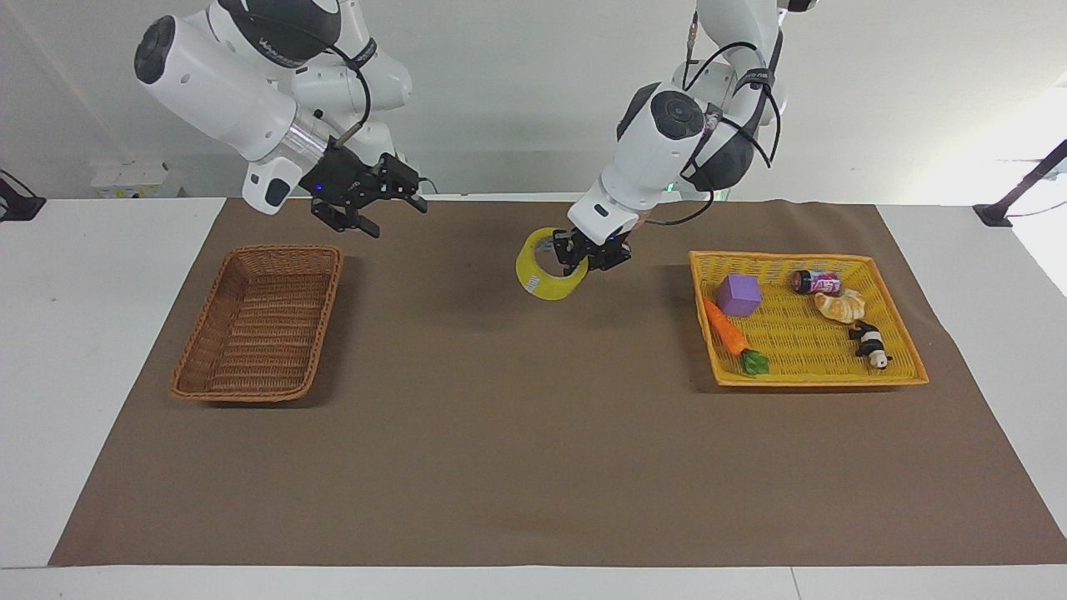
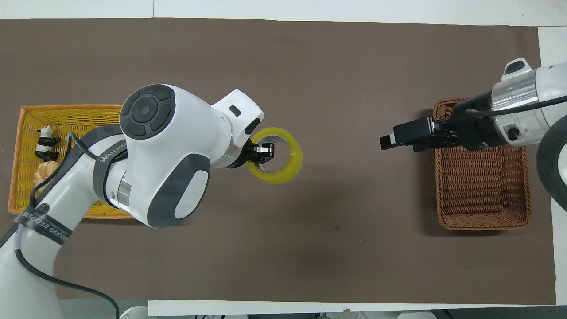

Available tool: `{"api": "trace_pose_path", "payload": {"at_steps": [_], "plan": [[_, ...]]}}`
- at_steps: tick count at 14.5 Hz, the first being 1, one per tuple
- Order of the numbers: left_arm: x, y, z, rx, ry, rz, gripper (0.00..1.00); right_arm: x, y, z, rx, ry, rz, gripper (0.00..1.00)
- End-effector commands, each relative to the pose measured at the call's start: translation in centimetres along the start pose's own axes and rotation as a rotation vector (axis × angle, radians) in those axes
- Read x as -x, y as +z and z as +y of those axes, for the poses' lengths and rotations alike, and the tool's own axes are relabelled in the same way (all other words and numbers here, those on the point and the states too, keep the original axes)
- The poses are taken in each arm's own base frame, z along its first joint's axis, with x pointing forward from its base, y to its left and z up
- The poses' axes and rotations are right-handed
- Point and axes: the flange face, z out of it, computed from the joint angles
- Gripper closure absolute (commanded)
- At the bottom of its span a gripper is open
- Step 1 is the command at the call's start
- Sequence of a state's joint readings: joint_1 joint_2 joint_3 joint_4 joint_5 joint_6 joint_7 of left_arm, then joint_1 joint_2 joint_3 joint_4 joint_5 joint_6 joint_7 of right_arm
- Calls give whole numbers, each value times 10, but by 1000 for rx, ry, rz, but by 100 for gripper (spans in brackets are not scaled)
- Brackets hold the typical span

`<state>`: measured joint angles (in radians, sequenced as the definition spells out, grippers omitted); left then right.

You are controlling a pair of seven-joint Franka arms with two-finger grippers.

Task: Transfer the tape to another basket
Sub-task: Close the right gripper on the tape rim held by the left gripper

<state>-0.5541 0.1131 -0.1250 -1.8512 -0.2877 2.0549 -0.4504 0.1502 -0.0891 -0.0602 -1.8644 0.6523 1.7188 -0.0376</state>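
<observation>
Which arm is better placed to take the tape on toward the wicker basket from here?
Probably the right. The left gripper holds the tape above mid-mat, well short of the basket. The right gripper is open, raised between the basket and the tape, so a handover looks likely.

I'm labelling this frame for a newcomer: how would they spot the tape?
Start at the flat yellow plastic-weave basket, then look toward the table's middle. There the left gripper holds a translucent yellow roll of packing tape aloft, the only ring-shaped thing here.
</observation>
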Motion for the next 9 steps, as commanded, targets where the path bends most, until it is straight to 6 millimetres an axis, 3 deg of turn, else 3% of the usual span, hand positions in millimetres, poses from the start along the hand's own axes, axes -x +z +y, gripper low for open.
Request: {"api": "trace_pose_path", "payload": {"at_steps": [1,5,9], "plan": [[0,-2,-3,17,-24,9,100,5,22,-18,-80,-5,54,0],[-3,-4,-7,20,-30,14,100,-31,90,-16,-245,9,53,0],[-4,-4,-8,21,-36,16,100,-50,143,7,-408,49,27,0]]}}
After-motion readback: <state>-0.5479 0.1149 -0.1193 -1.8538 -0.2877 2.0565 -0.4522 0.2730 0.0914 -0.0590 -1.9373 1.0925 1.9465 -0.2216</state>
